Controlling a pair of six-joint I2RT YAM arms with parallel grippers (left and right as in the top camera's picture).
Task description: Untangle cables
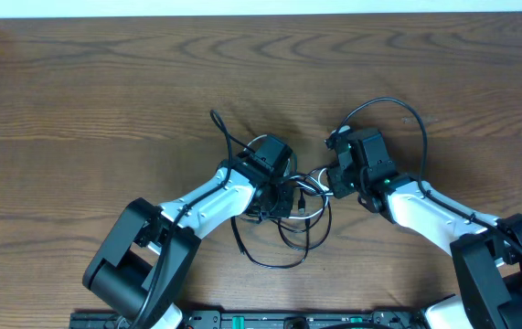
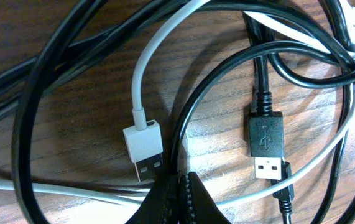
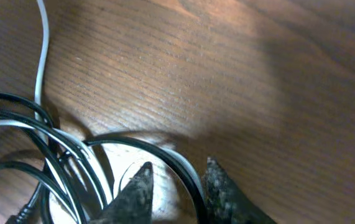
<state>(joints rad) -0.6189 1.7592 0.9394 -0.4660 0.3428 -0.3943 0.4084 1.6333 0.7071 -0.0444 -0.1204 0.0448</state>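
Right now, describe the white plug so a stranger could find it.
On the wooden table, look at the cable tangle near its front middle. Seen from the left wrist, the white plug lies among black loops, beside a black plug. It alone has a white shell.

left end effector [image 2: 186,190]: jaws together | right end effector [image 3: 178,168]: jaws narrowly apart

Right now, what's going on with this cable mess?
Both arms are down over the tangle of cables in the middle of the table. The left claw is shut low among the loops beside a white USB plug; whether it pinches a cord I cannot tell. The right claw straddles a black cable, its fingers apart. Nothing is separated yet.
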